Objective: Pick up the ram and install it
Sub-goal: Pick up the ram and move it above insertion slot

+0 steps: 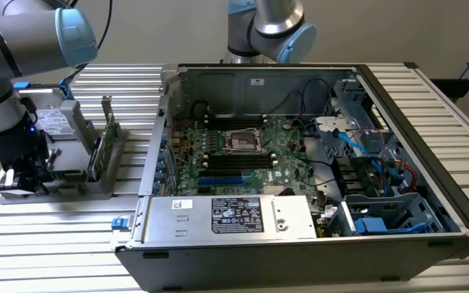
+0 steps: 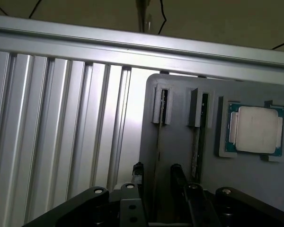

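In the wrist view the ram (image 2: 159, 142) stands on edge in a slot of the grey holder (image 2: 180, 198), seen as a thin dark line. My gripper (image 2: 157, 176) is open above it, with one black finger (image 2: 138, 174) on each side of the stick and a gap to both. A second thin stick (image 2: 199, 137) stands in the neighbouring slot. In the exterior view my gripper (image 1: 24, 177) hangs low over the near end of the holder (image 1: 71, 186) at the exterior view's left, beside upright green boards (image 1: 96, 155).
A square silver processor (image 2: 255, 128) lies in a pocket of the holder beside the sticks. The open computer case (image 1: 300, 244) with its motherboard (image 1: 243, 152) sits to the exterior view's right of the holder. A ribbed aluminium table (image 2: 61, 132) surrounds everything.
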Robot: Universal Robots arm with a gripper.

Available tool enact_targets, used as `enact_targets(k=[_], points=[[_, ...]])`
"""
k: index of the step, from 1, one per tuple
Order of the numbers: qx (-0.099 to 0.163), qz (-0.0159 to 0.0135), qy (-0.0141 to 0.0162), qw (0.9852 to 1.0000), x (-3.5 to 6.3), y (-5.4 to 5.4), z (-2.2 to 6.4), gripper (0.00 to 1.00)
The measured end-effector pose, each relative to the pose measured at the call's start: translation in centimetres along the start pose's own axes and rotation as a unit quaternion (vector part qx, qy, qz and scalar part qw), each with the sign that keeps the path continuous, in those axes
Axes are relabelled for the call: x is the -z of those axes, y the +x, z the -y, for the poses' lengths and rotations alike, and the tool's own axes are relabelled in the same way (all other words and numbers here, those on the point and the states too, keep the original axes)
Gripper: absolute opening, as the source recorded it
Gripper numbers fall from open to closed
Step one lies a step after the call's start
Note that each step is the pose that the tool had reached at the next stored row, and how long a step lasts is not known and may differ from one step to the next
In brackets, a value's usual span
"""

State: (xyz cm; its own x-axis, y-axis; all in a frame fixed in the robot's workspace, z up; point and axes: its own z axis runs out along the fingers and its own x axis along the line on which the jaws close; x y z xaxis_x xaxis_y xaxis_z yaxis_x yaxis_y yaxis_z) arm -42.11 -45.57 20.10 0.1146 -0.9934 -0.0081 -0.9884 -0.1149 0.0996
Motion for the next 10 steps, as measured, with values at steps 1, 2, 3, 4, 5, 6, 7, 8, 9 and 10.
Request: enact_targets(k=[1,2,3,4,5,6,7,8,9,10], points=[[0.000,-0.0001,0.0000,1.0000,-0.17,0.00,-0.01,0.36],[0.000,-0.0002,0.0000,1.0000,-0.33,0.00,-0.01,0.36],[0.000,-0.0002,0.0000,1.0000,-0.51,0.00,0.00,0.36],[0.000,-0.0003,0.0000,1.0000,-0.67,0.00,0.00,0.36],[0.000,-0.0003,0.0000,1.0000,-0.78,0.00,0.01,0.36],[0.000,-0.0004,0.0000,1.0000,-0.88,0.00,0.01,0.36],[0.000,-0.0004,0.0000,1.0000,-0.96,0.00,0.02,0.36],[0.000,-0.0004,0.0000,1.0000,-1.01,0.00,0.02,0.36],[0.000,-0.0005,-0.0001,1.0000,-1.02,0.00,0.02,0.36],[0.000,-0.0004,-0.0001,1.0000,-1.05,0.00,0.02,0.36]])
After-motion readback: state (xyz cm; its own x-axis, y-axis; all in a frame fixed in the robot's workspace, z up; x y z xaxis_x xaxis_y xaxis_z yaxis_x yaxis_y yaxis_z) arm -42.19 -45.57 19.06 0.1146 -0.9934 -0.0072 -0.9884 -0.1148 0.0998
